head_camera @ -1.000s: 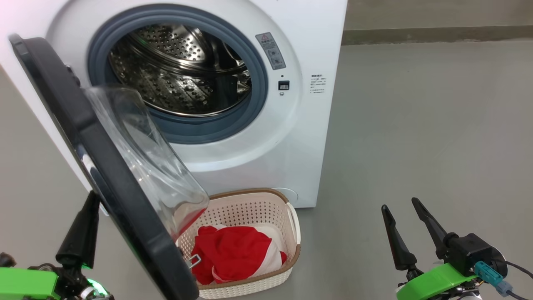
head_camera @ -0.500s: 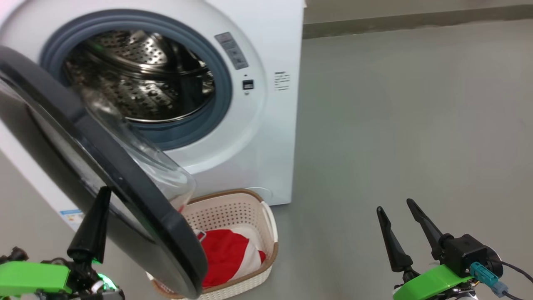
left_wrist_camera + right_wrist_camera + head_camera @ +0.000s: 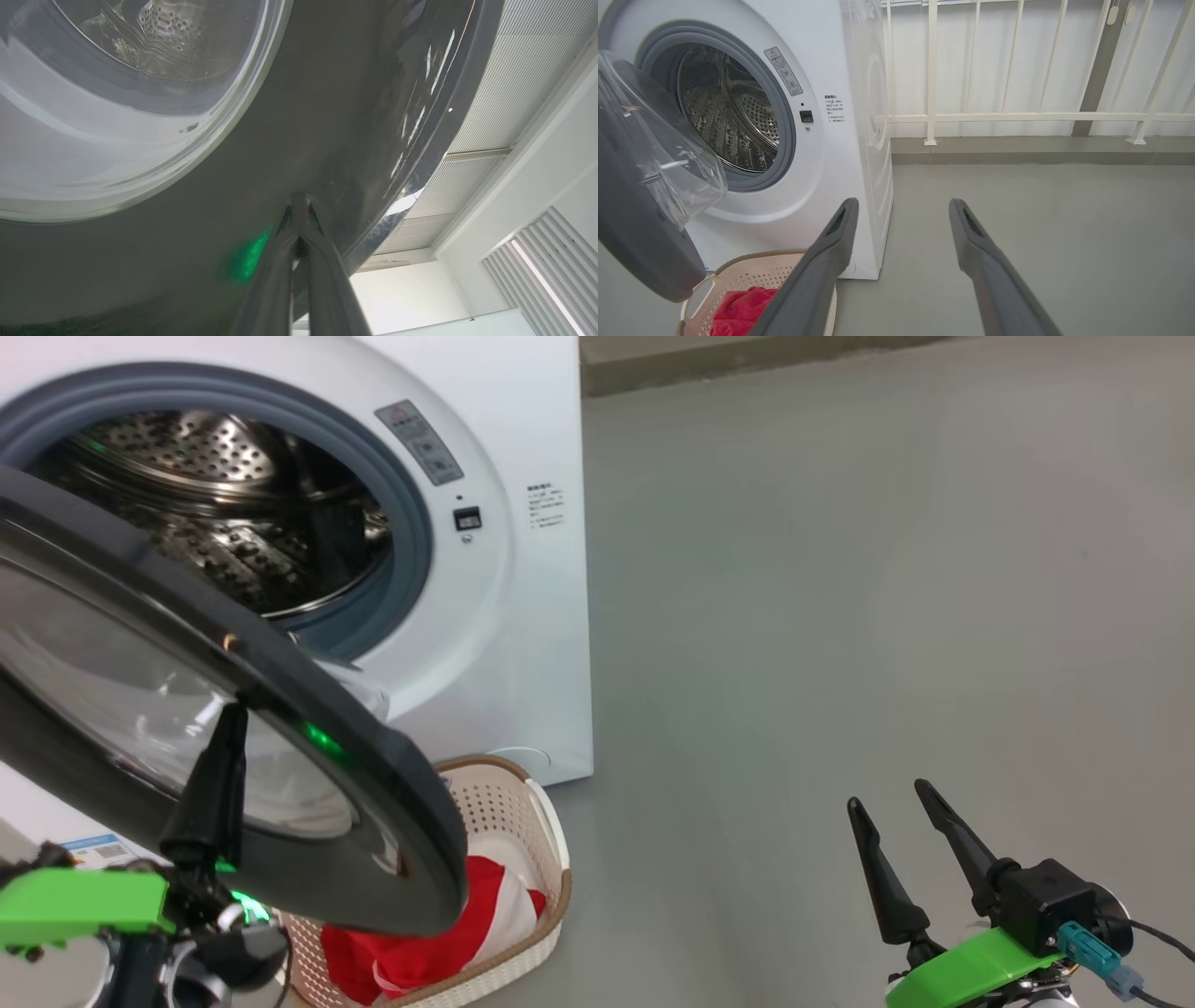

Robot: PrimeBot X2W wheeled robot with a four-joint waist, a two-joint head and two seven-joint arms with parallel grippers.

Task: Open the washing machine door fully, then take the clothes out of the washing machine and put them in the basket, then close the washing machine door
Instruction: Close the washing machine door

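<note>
The white washing machine [image 3: 523, 616] stands at the upper left, its steel drum [image 3: 205, 513] showing no clothes. The washing machine door [image 3: 373, 775] hangs partly swung across the opening, black outer rim toward me. My left gripper [image 3: 231, 714] is shut, its fingertips [image 3: 299, 205] pressed together against the door's black rim [image 3: 327, 116], beside the glass window [image 3: 117, 93]. The red and white clothes [image 3: 467, 924] lie in the cream basket [image 3: 523, 821] on the floor under the door. My right gripper [image 3: 887, 795] hovers open and holds nothing at the lower right, well clear of the machine [image 3: 831, 70].
Grey floor [image 3: 840, 569] stretches to the right of the machine. A white railing [image 3: 1017, 116] on a low kerb runs behind it. The basket [image 3: 752, 275] sits close against the machine's front foot.
The door has swung from edge-on toward the opening, my shut left gripper following on its outer face. The head view has shifted, sliding the machine leftward. The right gripper has moved a little.
</note>
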